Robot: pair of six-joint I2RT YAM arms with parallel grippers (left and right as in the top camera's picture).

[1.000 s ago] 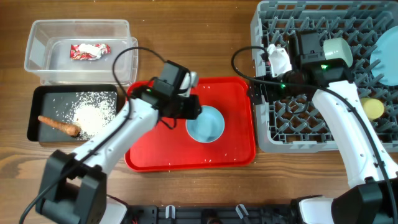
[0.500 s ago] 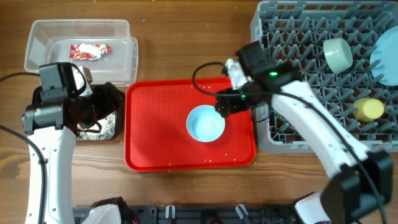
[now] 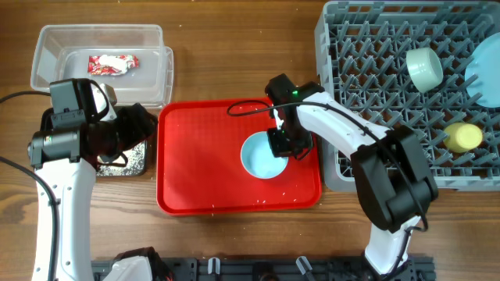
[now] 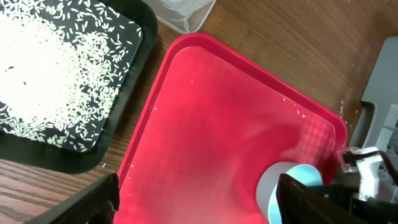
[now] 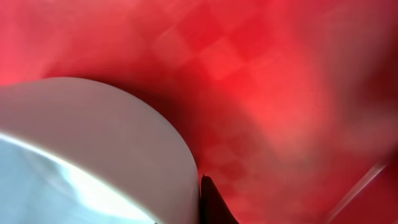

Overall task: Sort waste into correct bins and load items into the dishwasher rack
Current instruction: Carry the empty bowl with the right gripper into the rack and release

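- The light-blue bowl (image 3: 260, 156) sits upright on the right half of the red tray (image 3: 195, 172).
- The right gripper (image 3: 286, 145) is at the bowl's right rim. Only one dark fingertip (image 5: 211, 202) shows, but the gripper is shut on the rim.
- The left gripper (image 4: 199, 205) hangs released, its fingers wide apart, near the black tray (image 4: 62, 155) of rice (image 4: 50, 74).
- The wrapper (image 3: 112, 63) lies in the clear tub (image 3: 47, 47).
- The rack (image 3: 375, 70) on the worktop (image 3: 234, 47) holds a pale-green bowl (image 3: 424, 68) and a yellow cup (image 3: 463, 137).
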